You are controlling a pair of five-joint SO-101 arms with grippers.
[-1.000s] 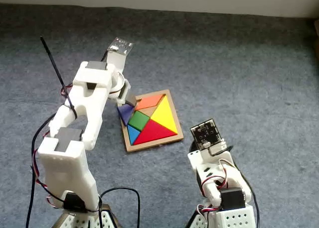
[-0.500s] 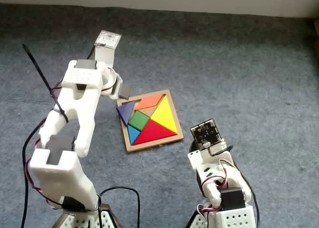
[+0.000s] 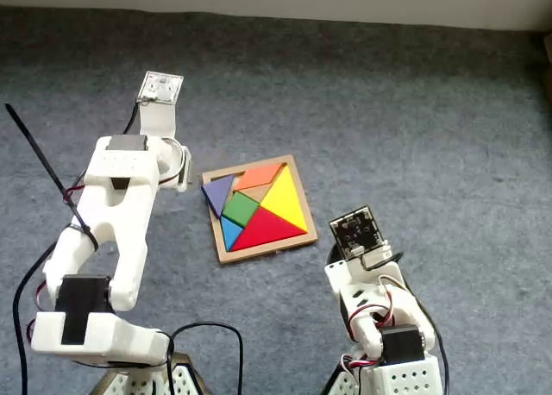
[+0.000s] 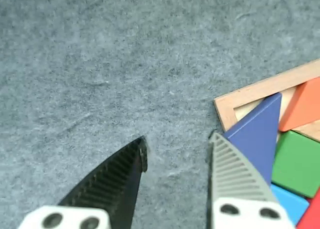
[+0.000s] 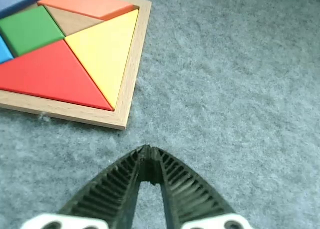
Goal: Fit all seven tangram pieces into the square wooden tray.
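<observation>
The left gripper (image 4: 178, 138) has its black finger and grey finger spread apart with nothing between them, over bare grey carpet (image 4: 100, 54). In that wrist view the grey finger cuts off part of the tray's edge and one corner of the dark blue triangle (image 4: 255, 134). In the high view the gripper is mostly tucked under the white left arm (image 3: 121, 205) at the left of the frame. The right gripper (image 5: 149, 151) has its tips pressed together on nothing, near a corner of the tray. In the high view a black board (image 3: 356, 229) on the right arm's wrist covers it.

The square wooden tray (image 3: 268, 250) lies at the middle of the high view, turned slightly. In it lie the dark blue triangle, an orange piece (image 3: 260, 175), a tan triangle (image 3: 252, 191), a green square (image 3: 240, 209), a yellow triangle (image 3: 286, 203), a red triangle (image 3: 266, 231) and a light blue piece (image 3: 229, 231). The dark blue triangle's left corner reaches over the rim, and whether it sits flat cannot be told.

Open carpet spreads above and to the right of the tray. The left arm stands near its left edge, and the right arm (image 3: 379, 317) is near its lower right corner.
</observation>
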